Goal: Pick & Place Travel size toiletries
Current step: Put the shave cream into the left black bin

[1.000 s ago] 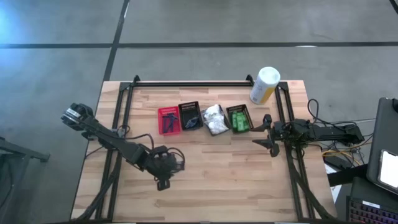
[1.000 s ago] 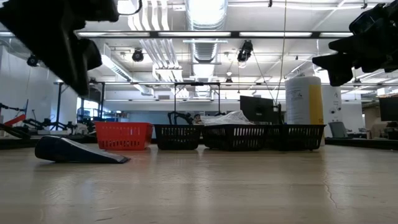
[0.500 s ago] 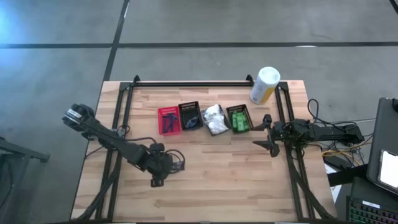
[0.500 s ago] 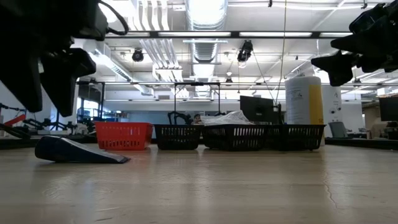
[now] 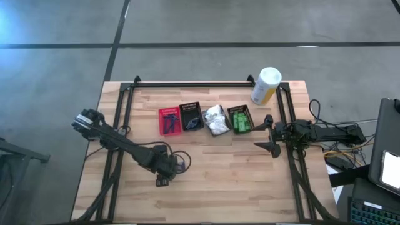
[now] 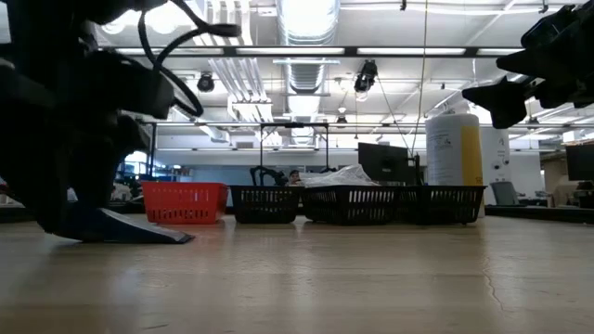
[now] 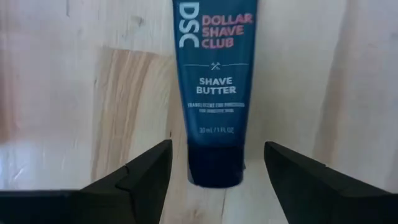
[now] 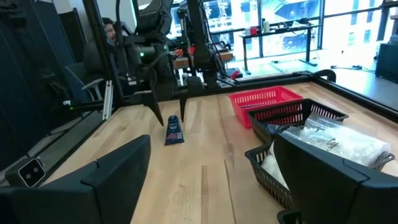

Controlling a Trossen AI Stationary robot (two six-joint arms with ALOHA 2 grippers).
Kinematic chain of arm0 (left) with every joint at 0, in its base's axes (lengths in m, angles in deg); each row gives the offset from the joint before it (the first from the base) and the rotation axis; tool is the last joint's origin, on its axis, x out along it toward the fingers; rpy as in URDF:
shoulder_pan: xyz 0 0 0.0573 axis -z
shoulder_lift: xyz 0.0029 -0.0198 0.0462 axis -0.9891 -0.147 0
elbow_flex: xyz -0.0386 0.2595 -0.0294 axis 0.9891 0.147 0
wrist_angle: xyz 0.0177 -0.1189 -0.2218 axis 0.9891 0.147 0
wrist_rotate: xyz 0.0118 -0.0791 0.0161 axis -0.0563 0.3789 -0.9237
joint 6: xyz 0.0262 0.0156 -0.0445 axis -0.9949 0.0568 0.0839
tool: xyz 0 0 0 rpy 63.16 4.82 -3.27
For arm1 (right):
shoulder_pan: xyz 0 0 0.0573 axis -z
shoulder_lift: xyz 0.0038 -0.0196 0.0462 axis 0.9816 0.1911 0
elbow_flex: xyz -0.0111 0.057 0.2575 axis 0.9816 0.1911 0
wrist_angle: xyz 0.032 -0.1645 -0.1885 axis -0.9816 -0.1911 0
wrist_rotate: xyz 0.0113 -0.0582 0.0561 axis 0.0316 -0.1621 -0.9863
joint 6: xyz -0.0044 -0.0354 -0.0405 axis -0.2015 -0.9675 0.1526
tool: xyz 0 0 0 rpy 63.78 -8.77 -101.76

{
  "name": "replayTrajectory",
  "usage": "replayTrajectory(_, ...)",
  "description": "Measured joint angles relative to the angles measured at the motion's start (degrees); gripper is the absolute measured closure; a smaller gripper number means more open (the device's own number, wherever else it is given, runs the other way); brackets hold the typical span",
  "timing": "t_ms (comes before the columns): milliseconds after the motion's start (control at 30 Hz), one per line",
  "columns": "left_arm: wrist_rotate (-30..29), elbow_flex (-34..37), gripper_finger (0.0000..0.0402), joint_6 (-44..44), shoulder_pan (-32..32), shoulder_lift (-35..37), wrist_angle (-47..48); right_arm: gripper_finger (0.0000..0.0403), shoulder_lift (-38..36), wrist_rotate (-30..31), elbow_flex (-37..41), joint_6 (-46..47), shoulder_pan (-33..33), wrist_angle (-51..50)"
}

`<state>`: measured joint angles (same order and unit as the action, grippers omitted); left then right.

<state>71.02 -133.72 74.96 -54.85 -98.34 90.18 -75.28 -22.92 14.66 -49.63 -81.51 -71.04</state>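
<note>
Shave butter tube (image 7: 214, 87), dark blue and labelled as such, lies flat on the bare wooden tabletop (image 5: 250, 175), well in front of the row of small baskets and apart from them. In the left wrist view it runs lengthwise away from the camera, its capped end nearest, centred between the two spread fingers (image 7: 146, 171) of the left hand (image 7: 216, 167), which holds nothing. In the high view the left hand (image 5: 164, 178) sits low over that spot, and the right wrist view shows its fingertips planted on either side of the tube (image 8: 174, 134).

The step in hand looks like the grasp itself. To do it well, I would judge that the hand should sink until the fingertips almost graze the wood, since the tube is thin and flat and a high pinch would slide off its top. Closing across the narrow width near the stiffer cap end should give a firmer hold than the soft body, which may buckle or squirt sideways. The gap on either side looks roughly even, so little sideways correction seems needed.

The red basket (image 5: 169, 121), the black baskets (image 5: 190, 117) and the green packets (image 5: 239, 119) stand in a line farther back. The right hand (image 5: 270, 134) waits with fingers apart and empty at the table's right edge.
</note>
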Motion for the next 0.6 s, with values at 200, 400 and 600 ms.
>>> replayTrajectory(200, 0.24, -0.07, 0.0158, 2.43, -0.07, -2.37, -0.56, 0.0046, 0.02, 0.01, 0.00, 0.00, -0.01, 0.00)
replayTrajectory(400, 0.54, -0.07, 0.0218, 2.51, 0.00, -2.51, -2.01, 0.0043, 0.04, 0.01, 0.00, 0.00, -0.02, 0.00)
replayTrajectory(600, -0.14, -0.24, 0.0274, 6.47, -0.10, -1.93, -3.77, 0.0060, 0.07, 0.02, 0.00, 0.00, -0.02, 0.00)
